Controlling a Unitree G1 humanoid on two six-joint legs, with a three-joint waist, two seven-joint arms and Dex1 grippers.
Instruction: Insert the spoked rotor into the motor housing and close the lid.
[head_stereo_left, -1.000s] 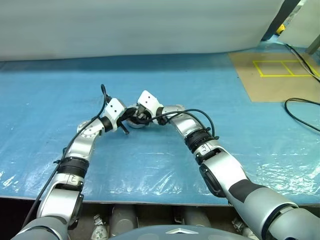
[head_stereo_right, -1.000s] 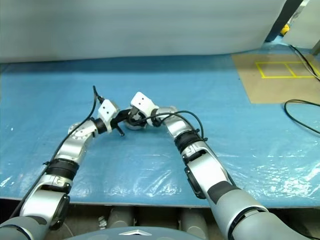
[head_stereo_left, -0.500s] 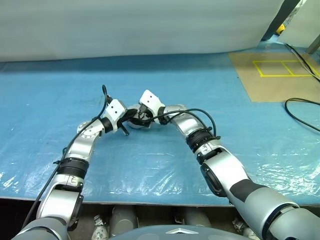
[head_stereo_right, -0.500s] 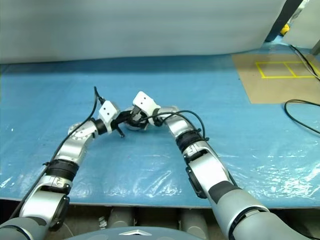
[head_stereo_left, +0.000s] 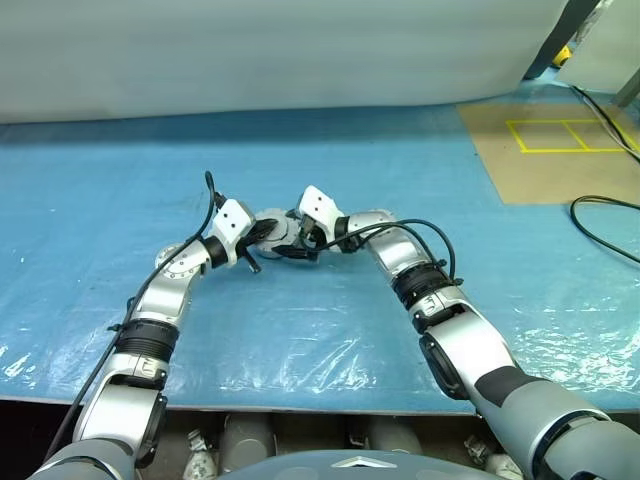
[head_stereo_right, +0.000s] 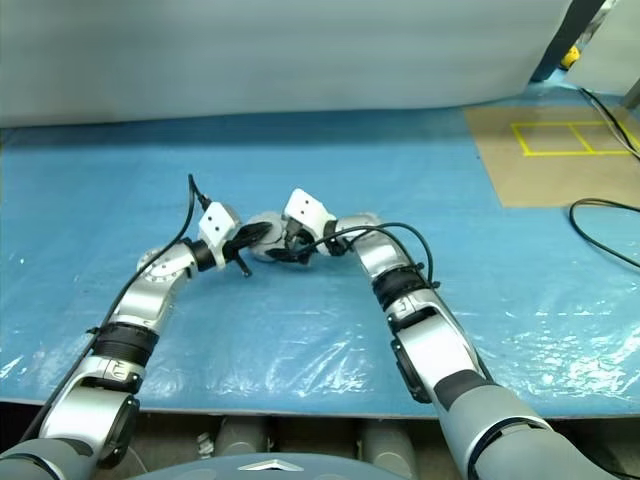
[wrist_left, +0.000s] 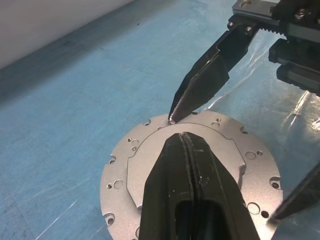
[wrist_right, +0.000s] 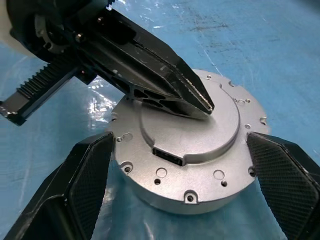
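Part of the lid's (wrist_right: 200, 145) smooth top hidden under the left gripper's (wrist_right: 202, 102) closed fingers, motor housing (wrist_right: 175, 197) interior covered by the lid, spoked rotor out of sight, right gripper's fingers (wrist_right: 282, 172) cut off by the frame edge, lid's near rim cut off in the left wrist view.

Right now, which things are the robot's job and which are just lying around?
For the job:
- motor housing, on the blue sheet
- lid, smooth light-grey face up, closed on the housing
- left end effector, shut, tips on the lid
- right end effector, open, astride the housing

Just lying about:
- black cable
- yellow tape squares
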